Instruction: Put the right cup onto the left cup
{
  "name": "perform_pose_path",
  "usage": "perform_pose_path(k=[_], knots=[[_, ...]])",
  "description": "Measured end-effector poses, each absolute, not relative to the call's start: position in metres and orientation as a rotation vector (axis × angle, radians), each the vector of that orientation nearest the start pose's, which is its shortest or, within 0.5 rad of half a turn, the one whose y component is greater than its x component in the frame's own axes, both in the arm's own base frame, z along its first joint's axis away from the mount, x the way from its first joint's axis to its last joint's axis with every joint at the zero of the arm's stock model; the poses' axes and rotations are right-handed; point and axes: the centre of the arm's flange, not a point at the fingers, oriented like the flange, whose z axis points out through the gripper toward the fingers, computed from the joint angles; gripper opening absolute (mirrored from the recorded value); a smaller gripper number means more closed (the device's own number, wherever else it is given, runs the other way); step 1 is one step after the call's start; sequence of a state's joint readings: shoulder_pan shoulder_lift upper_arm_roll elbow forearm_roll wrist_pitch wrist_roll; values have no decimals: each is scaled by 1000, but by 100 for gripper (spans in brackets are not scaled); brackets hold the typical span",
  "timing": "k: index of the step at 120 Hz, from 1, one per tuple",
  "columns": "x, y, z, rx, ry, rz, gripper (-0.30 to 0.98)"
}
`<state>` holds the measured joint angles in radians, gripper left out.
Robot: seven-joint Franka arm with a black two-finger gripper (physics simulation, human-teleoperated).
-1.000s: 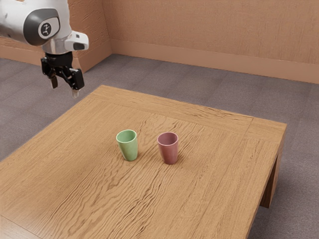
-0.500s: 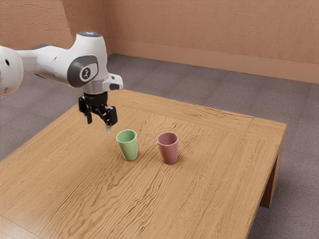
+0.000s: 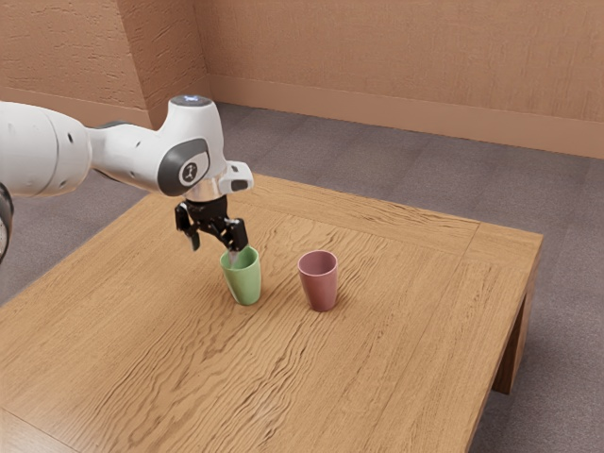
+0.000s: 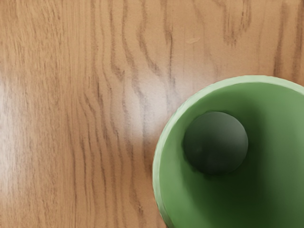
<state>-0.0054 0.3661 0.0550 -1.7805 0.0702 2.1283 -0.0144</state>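
Observation:
Spread fingers mark my gripper [image 3: 215,250] as open, low at the green cup's exterior-view left side. One fingertip overlaps the mouth of the green cup [image 3: 245,283]; whether it dips inside or hangs above the rim I cannot tell. That cup stands upright, and nothing is gripped. The dark red cup [image 3: 322,287], also upright, stands apart toward the exterior view's right. In the wrist view I look down into the green cup [image 4: 280,123], with its round dark bottom visible.
Both cups stand on a wooden table [image 3: 406,311], whose far edge runs behind them. Wood grain of the table [image 4: 80,114] surrounds the green cup in the wrist view.
My arm has come in over the table from the exterior view's upper left, lowering the open gripper to the green cup. Both cups have stayed where they were.

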Motion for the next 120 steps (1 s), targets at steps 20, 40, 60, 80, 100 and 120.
perform_pose_path(k=[20, 40, 60, 80, 100, 120], knots=[[660, 43, 349, -3061, -73, -23, 69], [672, 49, 342, -3063, -99, -44, 69], [675, 49, 326, -3072, -116, -33, 69], [674, 48, 314, -3090, -139, -19, 69], [675, 46, 314, -3092, -141, -24, 49], [673, 44, 311, -3093, -140, -18, 13]])
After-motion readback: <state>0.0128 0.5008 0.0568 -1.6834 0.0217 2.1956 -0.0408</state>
